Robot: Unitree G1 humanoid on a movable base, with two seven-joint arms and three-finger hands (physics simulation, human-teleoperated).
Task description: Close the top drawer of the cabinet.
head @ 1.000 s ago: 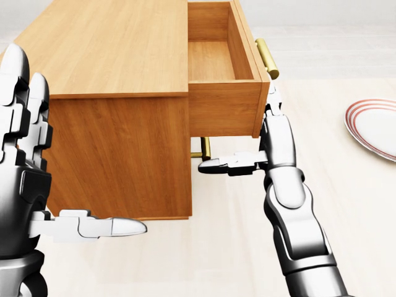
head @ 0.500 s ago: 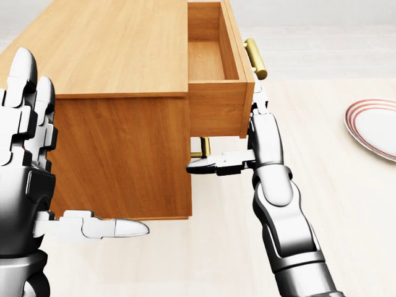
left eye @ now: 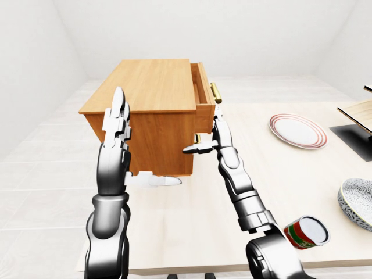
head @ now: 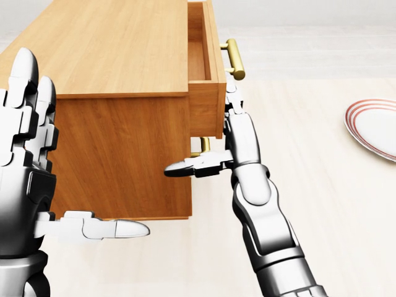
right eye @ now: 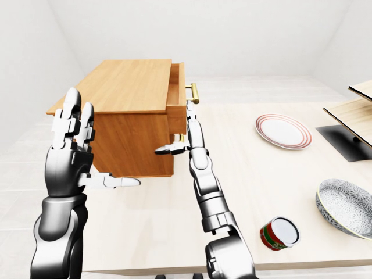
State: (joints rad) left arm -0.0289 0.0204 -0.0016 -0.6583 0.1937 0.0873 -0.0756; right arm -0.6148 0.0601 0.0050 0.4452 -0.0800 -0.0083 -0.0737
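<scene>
Left hand point(head: 28, 161) raised at the left edge of the head view, fingers spread wide, holding nothing, beside the wooden cabinet point(head: 117, 93). Top drawer point(head: 207, 74) sticking out a little from the cabinet's right side, gold handle point(head: 234, 59) on its face. Right hand point(head: 238, 133) flat against the drawer face under the handle, fingers straight, thumb pointing left, gripping nothing. Farther right on the desk point(left eye: 302, 168): a striped plate point(left eye: 297, 130), a red can point(left eye: 306, 232), a grey bowl point(left eye: 357, 200).
</scene>
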